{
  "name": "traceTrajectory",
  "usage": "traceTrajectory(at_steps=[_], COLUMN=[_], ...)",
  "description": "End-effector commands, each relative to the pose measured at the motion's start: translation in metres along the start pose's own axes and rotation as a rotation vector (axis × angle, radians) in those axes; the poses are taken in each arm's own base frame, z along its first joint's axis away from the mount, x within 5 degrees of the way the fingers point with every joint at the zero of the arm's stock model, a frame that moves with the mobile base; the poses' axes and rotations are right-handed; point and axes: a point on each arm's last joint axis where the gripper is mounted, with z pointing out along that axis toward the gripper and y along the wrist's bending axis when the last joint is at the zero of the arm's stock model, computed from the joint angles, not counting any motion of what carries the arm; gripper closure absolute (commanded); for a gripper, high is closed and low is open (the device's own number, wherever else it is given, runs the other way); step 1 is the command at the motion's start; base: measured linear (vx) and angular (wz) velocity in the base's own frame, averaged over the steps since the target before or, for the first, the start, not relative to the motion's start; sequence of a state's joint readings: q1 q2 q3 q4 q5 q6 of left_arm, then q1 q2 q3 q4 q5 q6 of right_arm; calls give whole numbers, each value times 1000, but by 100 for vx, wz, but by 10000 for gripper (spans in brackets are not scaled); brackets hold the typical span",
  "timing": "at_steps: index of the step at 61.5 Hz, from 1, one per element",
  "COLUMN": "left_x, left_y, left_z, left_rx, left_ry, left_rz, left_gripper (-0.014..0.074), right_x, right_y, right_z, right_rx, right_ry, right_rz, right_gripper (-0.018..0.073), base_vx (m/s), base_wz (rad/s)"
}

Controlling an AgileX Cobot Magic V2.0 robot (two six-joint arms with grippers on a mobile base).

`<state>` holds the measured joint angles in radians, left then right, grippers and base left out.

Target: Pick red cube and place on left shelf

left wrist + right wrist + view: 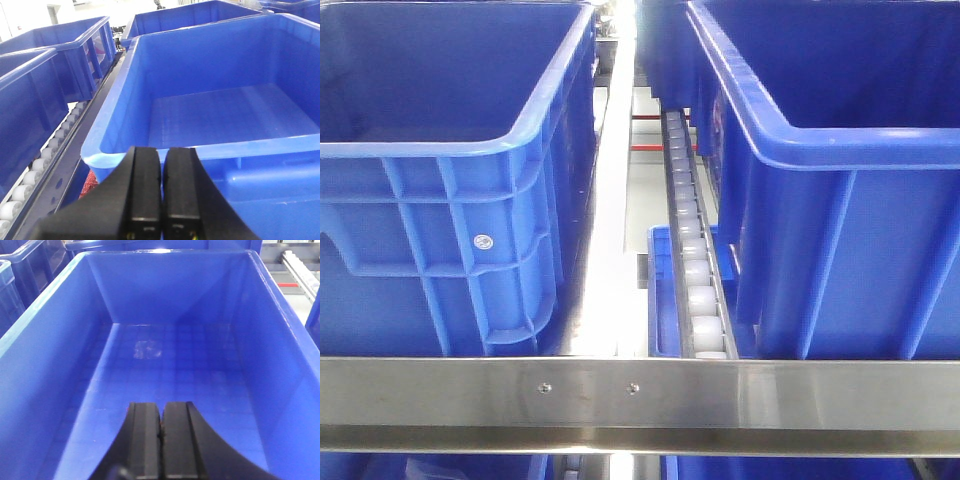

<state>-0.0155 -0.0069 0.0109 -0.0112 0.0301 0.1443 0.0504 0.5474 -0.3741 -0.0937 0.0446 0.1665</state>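
Ahead of me the shelf's front rail (640, 392) runs across. Behind it I see one crate (450, 170) on the left and another crate (840, 180) on the right, with a roller track (692, 270) between them, nearer the right one.

blue crates (440, 200), white rollers (695, 260)

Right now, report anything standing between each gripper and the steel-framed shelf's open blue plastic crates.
Nothing visible does. The shut left gripper hangs by the rim of one open blue plastic crate, the shut right gripper over a second crate. No red cube is identifiable.
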Motion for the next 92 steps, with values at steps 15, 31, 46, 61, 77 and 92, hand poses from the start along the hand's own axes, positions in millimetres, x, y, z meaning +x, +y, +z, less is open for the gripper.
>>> traceTrajectory(at_steps=[15, 31, 46, 61, 77, 92], left_x=[0, 0, 0, 0, 0, 0], left_y=[0, 0, 0, 0, 0, 0], left_z=[1, 1, 1, 1, 1, 1], left_rx=[-4, -4, -4, -4, -4, -4], left_ry=[-62, -62, -62, -62, -62, -62], left_rz=[-5, -5, -5, -5, -5, -5], left_gripper=[491, 491, 491, 491, 491, 491], right_x=[-20, -10, 38, 83, 85, 86], right_y=[2, 1, -2, -6, -7, -7], right_z=[-6, -23, -48, -55, -57, -56], right_rx=[-12, -20, -20, -14, -8, -7], right_ry=[-141, -228, -275, -261, -248, -242], right_rz=[-17, -17, -43, -43, -42, -42], right_gripper=[502, 502, 502, 502, 502, 502], base_vx=[0, 0, 0, 0, 0, 0], base_wz=[0, 0, 0, 0, 0, 0])
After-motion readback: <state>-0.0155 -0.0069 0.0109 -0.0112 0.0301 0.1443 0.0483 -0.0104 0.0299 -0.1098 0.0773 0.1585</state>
